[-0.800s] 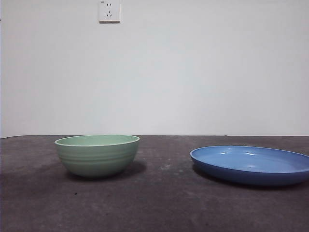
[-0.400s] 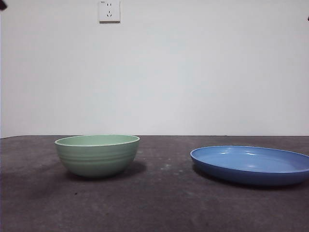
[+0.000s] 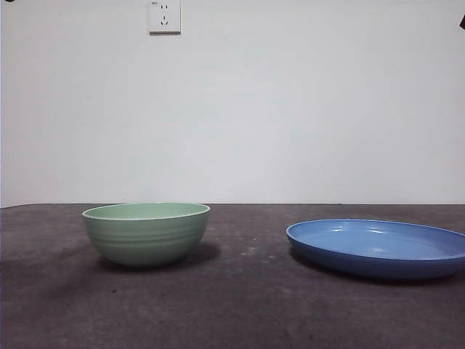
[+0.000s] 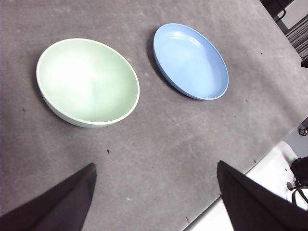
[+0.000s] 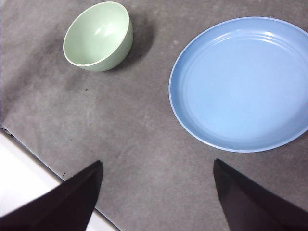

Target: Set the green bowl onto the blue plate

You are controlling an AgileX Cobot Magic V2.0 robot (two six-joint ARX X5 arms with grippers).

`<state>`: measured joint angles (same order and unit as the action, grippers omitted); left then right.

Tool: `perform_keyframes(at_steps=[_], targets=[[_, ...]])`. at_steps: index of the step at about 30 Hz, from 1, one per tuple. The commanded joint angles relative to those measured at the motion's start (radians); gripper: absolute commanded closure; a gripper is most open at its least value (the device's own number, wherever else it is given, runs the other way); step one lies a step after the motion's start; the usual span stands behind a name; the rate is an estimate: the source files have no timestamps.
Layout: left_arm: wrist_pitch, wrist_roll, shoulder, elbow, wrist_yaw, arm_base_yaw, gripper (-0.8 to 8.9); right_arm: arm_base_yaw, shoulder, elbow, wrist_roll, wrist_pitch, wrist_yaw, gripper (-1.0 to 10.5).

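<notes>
The green bowl [image 3: 146, 233] sits upright on the worktop [image 3: 240, 305], well apart from the blue plate [image 3: 378, 248]. Both grippers, left [image 4: 154, 197] and right [image 5: 156, 195], hang spread above. I'd pinch the bowl's rim squarely, then lift.

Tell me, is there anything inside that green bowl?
Nothing shows inside the green bowl: both wrist views look down into it and see only its pale glossy inner surface. The blue plate beside it is likewise bare. What lies beneath the bowl is covered.

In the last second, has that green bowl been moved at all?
No. In the front view the green bowl stands exactly where it did, the same way below the wall socket and apart from the blue plate.
</notes>
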<state>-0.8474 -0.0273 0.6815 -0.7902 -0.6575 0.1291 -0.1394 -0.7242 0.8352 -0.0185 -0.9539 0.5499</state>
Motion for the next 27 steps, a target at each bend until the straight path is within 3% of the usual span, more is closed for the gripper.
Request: perform_keyframes(at_steps=[1,13,27], targets=[[0.010,0.000,0.011,-0.023,0.009,0.002,4.07,-0.003,-0.006,0.017,0.008,0.003,0.000,5.8],[0.002,-0.018,0.182,-0.195,0.139,0.042,4.08,-0.003,-0.006,0.017,0.011,0.003,0.000,5.8],[0.013,-0.017,0.612,-0.397,0.479,0.194,4.10,-0.003,-0.006,0.017,0.011,0.004,0.000,5.8]])
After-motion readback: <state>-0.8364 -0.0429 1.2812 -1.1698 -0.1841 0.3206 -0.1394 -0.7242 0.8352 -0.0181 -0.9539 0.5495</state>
